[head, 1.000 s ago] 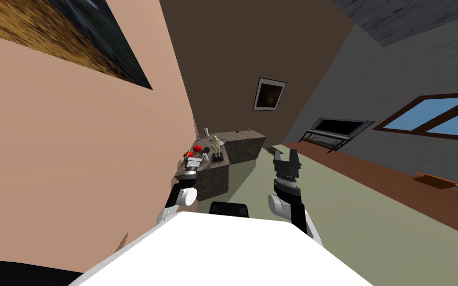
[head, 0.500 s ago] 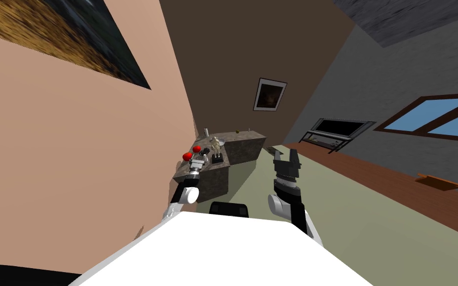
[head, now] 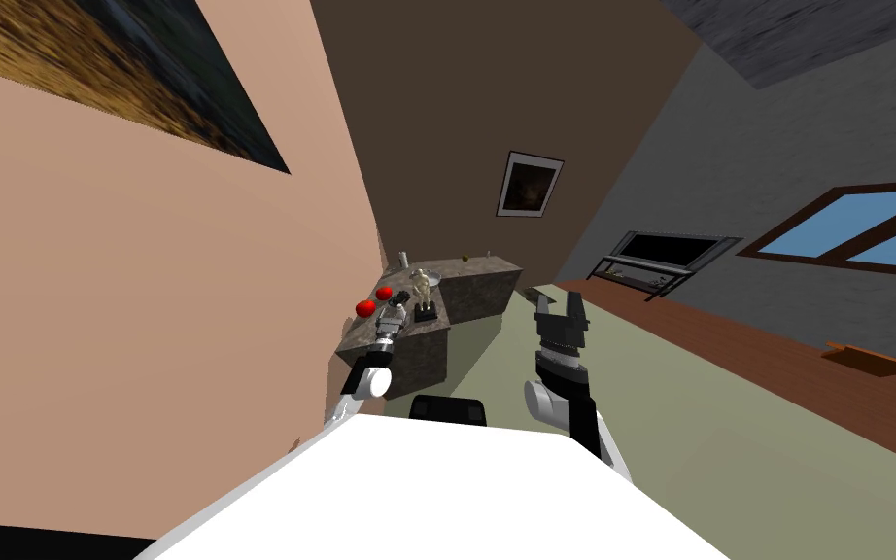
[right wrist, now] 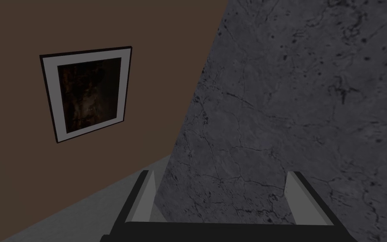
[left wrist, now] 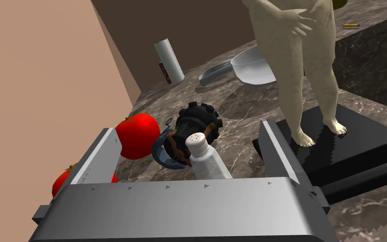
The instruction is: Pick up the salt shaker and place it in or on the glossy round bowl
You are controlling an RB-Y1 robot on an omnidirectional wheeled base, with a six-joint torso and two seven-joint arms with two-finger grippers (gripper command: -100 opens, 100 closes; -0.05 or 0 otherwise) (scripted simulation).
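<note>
Left pincer (left wrist: 187,128): recorded wide open over the marbled table (left wrist: 247,101), nothing held. Salt shaker (left wrist: 203,157): found between its fingers, touched by neither, just beside a red tomato (left wrist: 138,135). Glossy bowl (left wrist: 253,69): noted farther back. Right pincer (right wrist: 220,178): seen open, empty.

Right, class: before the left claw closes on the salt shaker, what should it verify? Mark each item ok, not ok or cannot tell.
1. Open left claw: ok.
2. The salt shaker between its fingers, touching neither: ok.
3. That shaker standing upright: cannot tell.
4. Room behind it: not ok, a dark round object sits close behind.
5. The tomato clear of the near finger: cannot tell.
6. The bowl in sight and empty: ok.
</note>
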